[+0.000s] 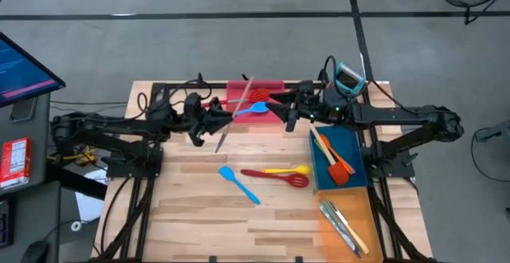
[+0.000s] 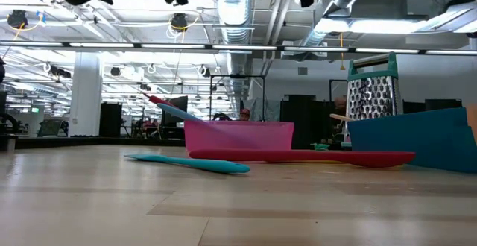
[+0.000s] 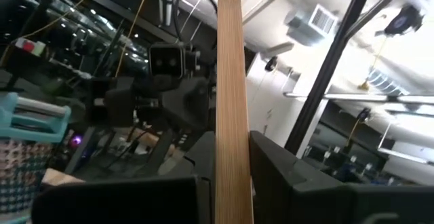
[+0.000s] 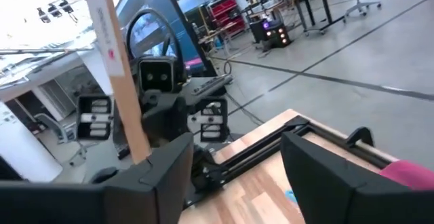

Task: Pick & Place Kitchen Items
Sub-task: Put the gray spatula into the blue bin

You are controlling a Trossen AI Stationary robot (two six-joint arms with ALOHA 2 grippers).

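From above, we see the left gripper (image 1: 217,121) clamped on a wooden utensil (image 1: 236,110) held over the red tray (image 1: 256,90) — mid-handover. Wrist views show the right gripper (image 4: 230,166) spread beside it; next, we close it.

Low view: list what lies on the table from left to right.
Teal spatula → pink tray → red spatula → box grater → blue tray.
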